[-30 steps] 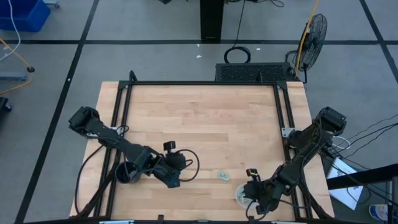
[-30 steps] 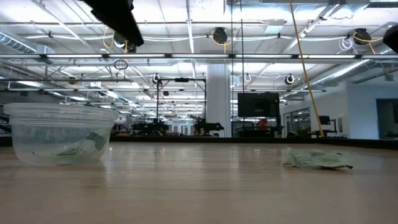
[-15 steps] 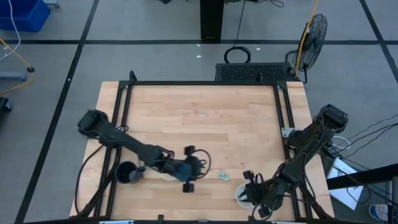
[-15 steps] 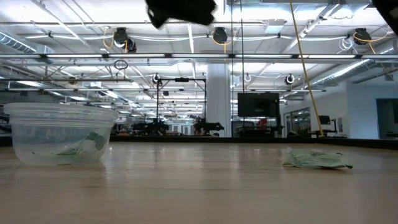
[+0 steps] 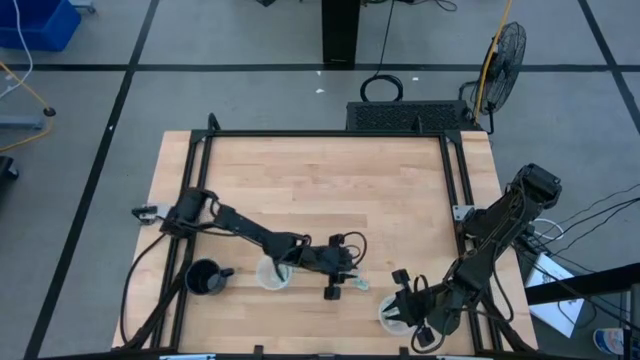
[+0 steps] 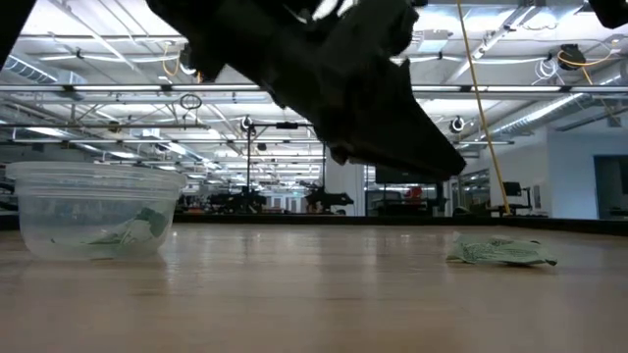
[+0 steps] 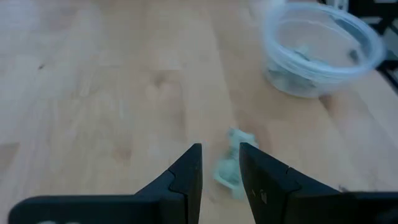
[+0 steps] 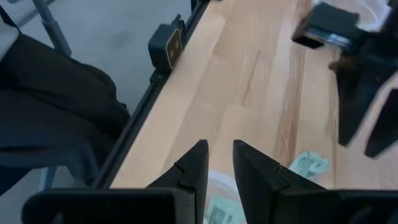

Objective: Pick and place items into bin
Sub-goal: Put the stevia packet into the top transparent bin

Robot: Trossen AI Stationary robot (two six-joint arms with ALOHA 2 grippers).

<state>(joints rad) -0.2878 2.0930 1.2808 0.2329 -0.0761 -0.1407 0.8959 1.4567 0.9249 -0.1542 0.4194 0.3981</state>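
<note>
A pale green-and-white packet (image 5: 358, 284) lies flat on the wood table near its front edge. It also shows in the left wrist view (image 7: 229, 169) and the low view (image 6: 502, 252). My left gripper (image 5: 340, 282) hovers just left of it, empty, fingers a narrow gap apart (image 7: 221, 163). A clear cup (image 5: 391, 316) holding packets stands at the front right, also seen in the left wrist view (image 7: 320, 50). My right gripper (image 5: 408, 310) hangs over it, slightly open and empty (image 8: 221, 162).
A second clear cup (image 5: 272, 273) stands under my left arm. A black mug (image 5: 205, 278) stands at the front left. A black frame rail (image 5: 455, 200) edges the table. Bare wood lies across the far half.
My left gripper has swept toward the table's right edge, from beside the black mug, past the left clear cup, to just short of the loose packet. The packet and both cups have stayed in place.
</note>
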